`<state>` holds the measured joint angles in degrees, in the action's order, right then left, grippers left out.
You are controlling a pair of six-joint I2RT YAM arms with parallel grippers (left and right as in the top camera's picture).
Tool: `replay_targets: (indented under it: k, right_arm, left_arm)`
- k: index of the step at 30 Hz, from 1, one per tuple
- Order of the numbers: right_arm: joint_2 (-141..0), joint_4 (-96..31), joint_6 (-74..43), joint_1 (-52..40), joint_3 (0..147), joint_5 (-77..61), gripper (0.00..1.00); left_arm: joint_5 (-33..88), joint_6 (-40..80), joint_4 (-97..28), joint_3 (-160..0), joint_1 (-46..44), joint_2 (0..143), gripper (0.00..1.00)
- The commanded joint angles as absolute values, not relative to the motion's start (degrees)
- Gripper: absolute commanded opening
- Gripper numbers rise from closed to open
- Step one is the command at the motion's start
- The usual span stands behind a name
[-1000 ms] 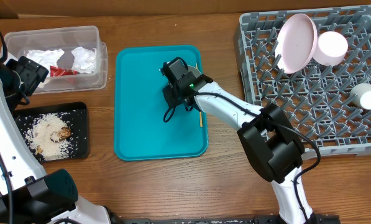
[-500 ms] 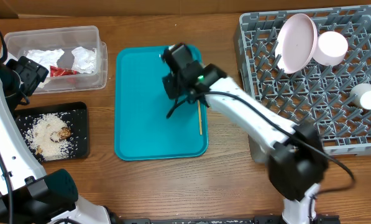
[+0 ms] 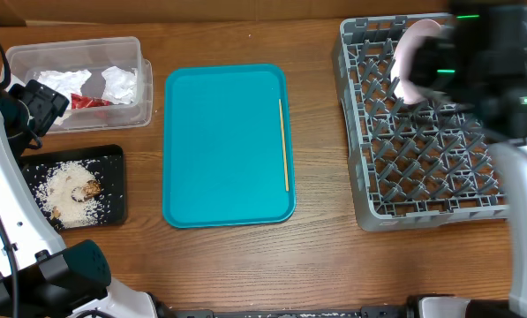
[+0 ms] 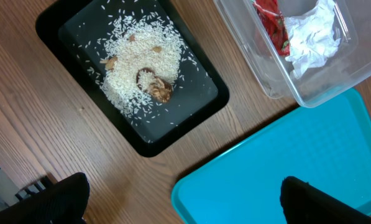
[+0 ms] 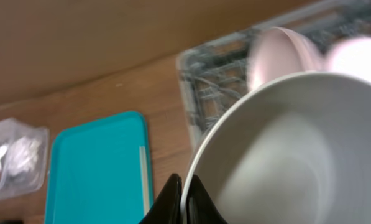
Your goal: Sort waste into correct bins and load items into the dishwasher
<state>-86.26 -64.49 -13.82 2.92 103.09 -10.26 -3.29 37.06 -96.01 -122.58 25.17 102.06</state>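
Well, the right gripper [image 5: 184,202] is clenched on the rim of the bowl [image 5: 284,155], held over the rack [image 3: 422,168] at the bench's far right corner; overhead, the arm there is a blur. A pink plate [image 3: 410,55] leans among the rack's pegs. The left gripper [image 4: 185,208] hangs spread wide by the left edge, grasping nothing. The tub [image 3: 33,55] at the far left corner holds napkins [image 3: 64,81] and a red scrap [image 3: 85,102]. Just nearer, the black tray [image 3: 113,155] holds rice [image 3: 69,190]. A thin stick [image 3: 283,146] lies on the teal tray [image 3: 223,150] mid-bench.
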Motion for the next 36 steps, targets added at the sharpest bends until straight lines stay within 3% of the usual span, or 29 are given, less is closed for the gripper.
replay_targets:
  k: [1,8,18,23,30,36]
  right_arm:
    - [-87.0,-66.3,-4.3,14.7,102.0,-34.6,0.04]
    - [-93.9,-65.4,7.2,32.4,94.4,-69.7,0.04]
    - [-107.5,-56.8,8.1,34.5,84.9,-89.9,0.04]
    - [-111.5,-55.8,7.6,34.5,84.8,-89.2,0.04]
    - [-112.2,-56.0,2.3,35.1,84.8,-73.9,0.04]
    - [-112.2,-56.0,0.7,35.7,84.8,-71.8,0.04]
  left_arm:
    - [-4.0,36.4,-95.9,-122.3,25.5,102.3,1.00]
    - [-4.0,36.4,-95.9,-122.3,25.5,102.3,1.00]
    - [-4.0,36.4,-95.9,-122.3,25.5,102.3,1.00]
    - [-4.0,36.4,-95.9,-122.3,25.5,102.3,1.00]
    - [-4.0,36.4,-95.9,-122.3,25.5,102.3,1.00]
    - [-4.0,36.4,-95.9,-122.3,25.5,102.3,1.00]
